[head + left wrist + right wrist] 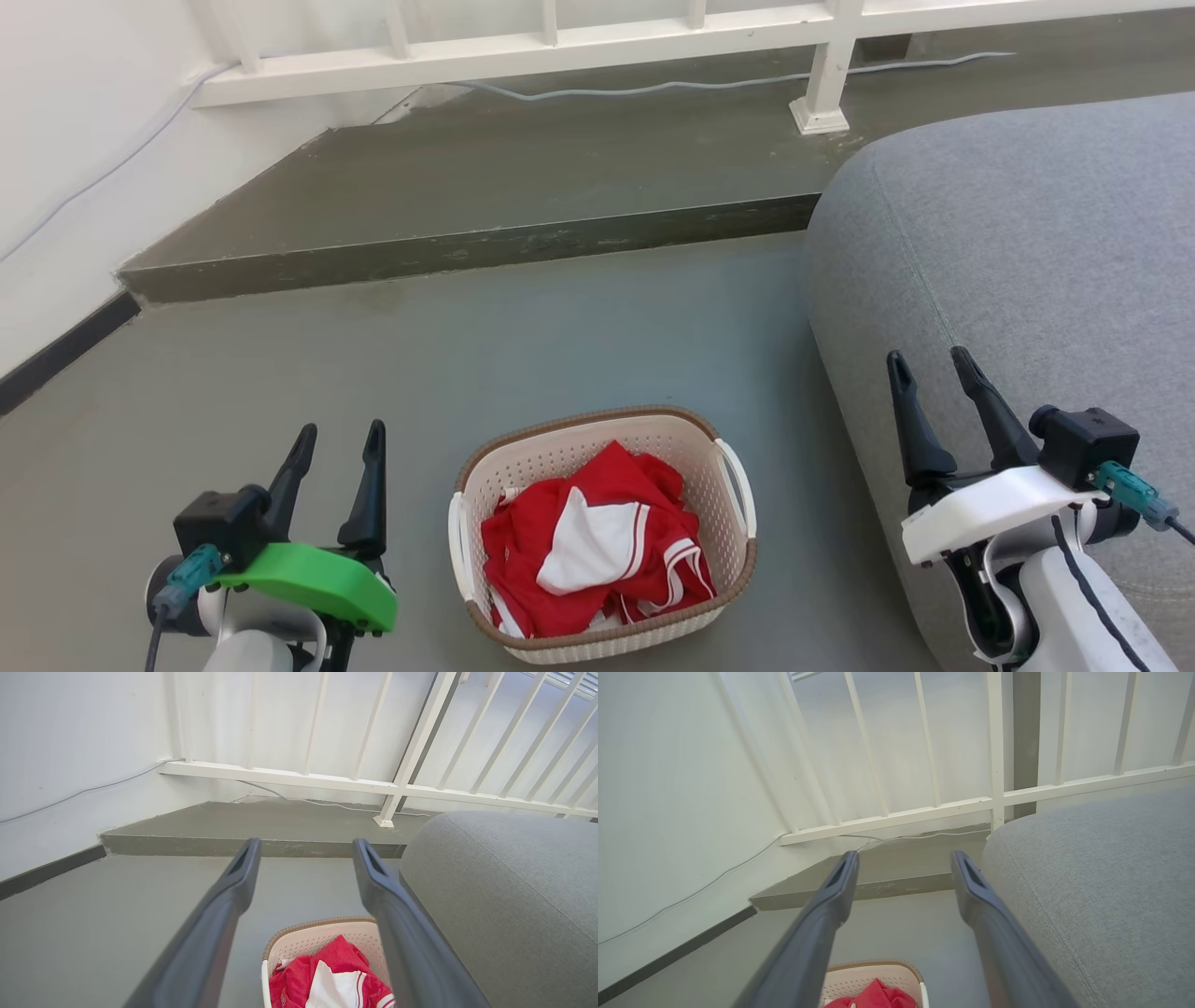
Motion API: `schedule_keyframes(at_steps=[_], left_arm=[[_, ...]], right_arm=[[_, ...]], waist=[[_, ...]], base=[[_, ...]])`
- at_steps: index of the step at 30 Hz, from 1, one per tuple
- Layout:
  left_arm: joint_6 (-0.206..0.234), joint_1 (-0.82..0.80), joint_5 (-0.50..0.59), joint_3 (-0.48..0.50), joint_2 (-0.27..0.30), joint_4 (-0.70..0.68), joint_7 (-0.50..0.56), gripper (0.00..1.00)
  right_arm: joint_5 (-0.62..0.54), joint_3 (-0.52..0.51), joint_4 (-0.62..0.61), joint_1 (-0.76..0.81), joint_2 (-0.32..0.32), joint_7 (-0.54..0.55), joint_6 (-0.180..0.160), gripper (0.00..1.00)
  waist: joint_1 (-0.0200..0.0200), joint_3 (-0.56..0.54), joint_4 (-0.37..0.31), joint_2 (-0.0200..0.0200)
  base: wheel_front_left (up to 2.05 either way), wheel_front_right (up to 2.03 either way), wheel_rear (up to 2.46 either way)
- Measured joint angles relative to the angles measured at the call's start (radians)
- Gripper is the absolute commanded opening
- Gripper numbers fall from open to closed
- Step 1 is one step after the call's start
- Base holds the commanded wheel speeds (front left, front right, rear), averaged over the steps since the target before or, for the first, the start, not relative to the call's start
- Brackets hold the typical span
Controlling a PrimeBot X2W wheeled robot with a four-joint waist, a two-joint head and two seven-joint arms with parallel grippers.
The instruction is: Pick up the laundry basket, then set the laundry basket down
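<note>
Two spread, fingers-up | left gripper [342, 427] | right gripper [927, 355] | laundry basket [560, 459] between

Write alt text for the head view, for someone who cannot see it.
A cream laundry basket holding red and white clothes sits on a grey floor between the open left gripper and open right gripper, neither touching it. A grey sofa stands at the right.

Basket [551, 457] floor hidden under clothes [597, 546]. Left wrist view: basket's near part cut by bottom edge, right side behind left gripper [303, 847]. Right wrist view: basket mostly cut off. Sofa [1008, 261] right of basket cut off.
</note>
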Motion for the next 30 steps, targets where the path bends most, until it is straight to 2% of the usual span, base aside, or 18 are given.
schedule_keyframes(at_steps=[1,2,8,13,30], left_arm=[[0.000,0.000,0.000,0.001,0.000,0.001,0.000,1.00],[0.000,0.000,0.000,0.001,-0.001,0.003,0.000,0.00],[0.000,0.033,-0.004,-0.003,-0.012,0.052,0.005,0.00],[0.000,0.035,-0.048,0.009,-0.018,0.052,0.018,0.00],[0.000,0.035,-0.259,0.056,-0.020,0.049,0.086,0.00]], right_arm=[[0.000,-0.001,0.000,0.000,0.001,0.000,0.005,1.00],[0.000,-0.001,0.002,0.000,0.003,0.000,0.005,0.00],[0.005,0.007,0.053,0.048,0.020,0.001,0.005,0.00],[0.042,-0.007,0.053,0.050,0.024,0.011,0.005,0.00],[0.278,-0.064,0.055,0.047,0.035,0.081,0.015,0.00]], waist=[[0.0000,0.000,0.000,0.0000],[0.0000,0.000,0.001,0.0000],[0.0000,0.000,0.001,0.0000],[0.0000,-0.001,0.004,0.0000],[0.0000,-0.003,0.016,0.0000]], base=[[0.00,0.00,0.00],[0.00,0.00,0.00],[0.00,0.00,0.00],[0.00,0.00,0.00],[0.00,0.00,0.00]])
